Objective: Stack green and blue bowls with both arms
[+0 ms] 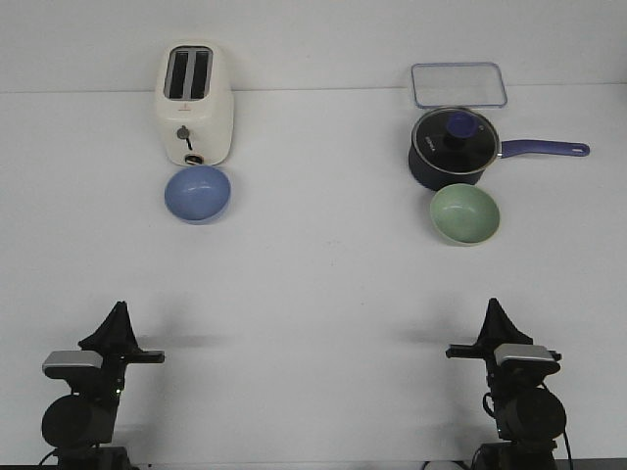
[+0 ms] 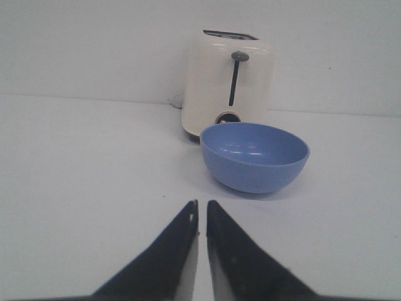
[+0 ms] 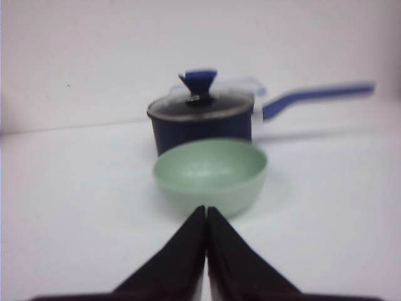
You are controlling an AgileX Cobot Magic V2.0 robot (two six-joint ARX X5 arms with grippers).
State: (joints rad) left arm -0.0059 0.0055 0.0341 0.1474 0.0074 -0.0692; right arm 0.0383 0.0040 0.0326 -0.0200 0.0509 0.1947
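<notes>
My left gripper (image 1: 120, 311) sits in the lower left of the front view, its fingers pressed almost together with only a thin slit between the tips and nothing in them. In my left wrist view those two black fingers (image 2: 182, 251) rise as a narrow wedge from the bottom edge, and the blue bowl (image 2: 255, 156) stands upright on the white table (image 2: 81, 188) beyond them, well apart from the tips. In the front view that blue bowl (image 1: 197, 193) lies in the upper left part of the frame, just in front of the cream toaster (image 1: 194, 105) and close enough that I cannot tell whether the two touch.

My right gripper (image 1: 494, 310) is in the lower right of the front view, its fingers closed tip to tip and empty. The right wrist view shows those fingers (image 3: 188, 257) meeting in a point, with the green bowl (image 3: 211, 174) upright beyond the tip; the picture is blurred. In the front view the green bowl (image 1: 465, 214) sits right of centre in the upper half, just in front of the dark navy saucepan (image 1: 453, 149), whose glass lid (image 1: 457, 133) is on and whose blue handle (image 1: 545, 149) points toward the right edge. Behind the saucepan a clear rectangular container lid (image 1: 458, 85) lies flat.

The two bowls are well apart, one on each side of the table.
</notes>
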